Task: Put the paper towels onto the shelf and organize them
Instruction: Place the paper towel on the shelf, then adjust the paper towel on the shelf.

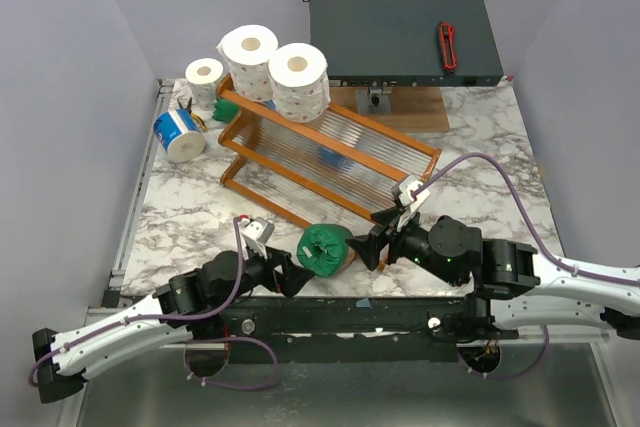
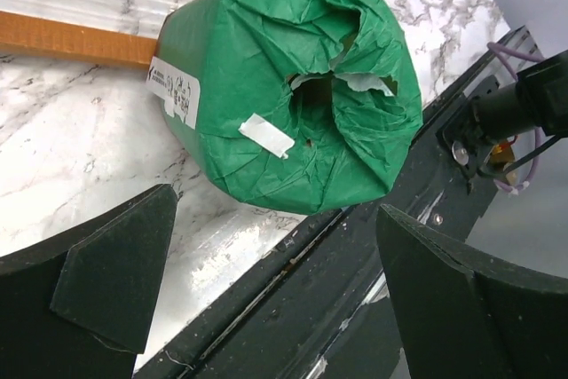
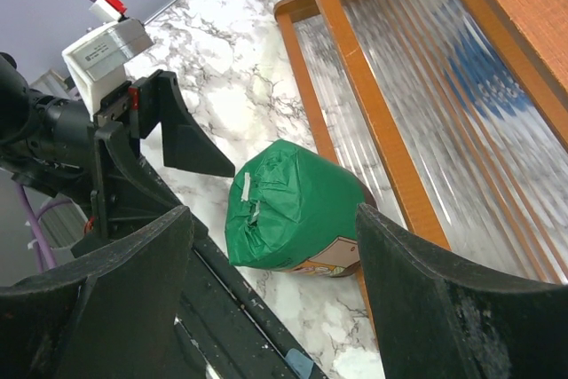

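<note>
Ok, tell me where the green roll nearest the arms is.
Top view: the green-wrapped roll lies on its side at the near edge of the table, between the left hand and the right hand, just in front of the shelf.

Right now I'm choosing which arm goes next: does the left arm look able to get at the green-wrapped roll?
Probably yes. The left tool stands open right in front of the green-wrapped roll, with nothing between them; the right tool sits on its other side.
</note>
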`<action>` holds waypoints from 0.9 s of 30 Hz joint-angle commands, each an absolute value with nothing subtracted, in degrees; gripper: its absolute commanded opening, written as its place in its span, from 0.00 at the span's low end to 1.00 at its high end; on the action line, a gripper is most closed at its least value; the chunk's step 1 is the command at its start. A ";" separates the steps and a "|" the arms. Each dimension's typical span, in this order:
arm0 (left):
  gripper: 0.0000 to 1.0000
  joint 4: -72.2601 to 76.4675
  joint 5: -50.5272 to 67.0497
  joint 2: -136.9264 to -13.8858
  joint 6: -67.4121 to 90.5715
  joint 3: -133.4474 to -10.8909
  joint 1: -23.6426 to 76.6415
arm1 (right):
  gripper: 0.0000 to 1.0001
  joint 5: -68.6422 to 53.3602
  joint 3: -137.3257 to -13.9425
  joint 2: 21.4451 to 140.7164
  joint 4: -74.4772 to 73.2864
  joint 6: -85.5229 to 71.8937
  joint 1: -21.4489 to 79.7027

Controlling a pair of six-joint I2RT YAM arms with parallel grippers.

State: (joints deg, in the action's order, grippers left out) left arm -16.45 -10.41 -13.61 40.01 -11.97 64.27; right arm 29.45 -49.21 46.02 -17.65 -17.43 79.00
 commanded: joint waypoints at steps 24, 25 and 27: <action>0.96 -5.06 -15.15 -36.92 38.04 -14.59 71.28 | 0.78 29.82 -47.47 43.44 -17.88 -17.49 78.92; 0.96 -3.96 -15.77 -36.91 38.06 -14.15 71.28 | 0.78 29.86 -47.40 43.34 -17.91 -17.57 78.90; 0.96 -1.68 -17.13 -37.00 37.60 -13.41 71.29 | 0.78 29.88 -47.30 43.18 -18.01 -17.58 78.86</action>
State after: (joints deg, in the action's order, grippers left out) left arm -8.54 -12.25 -36.91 38.39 -13.63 70.96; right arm 29.47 -48.45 44.03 -17.67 -17.47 79.00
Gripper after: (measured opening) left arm 0.960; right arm 0.775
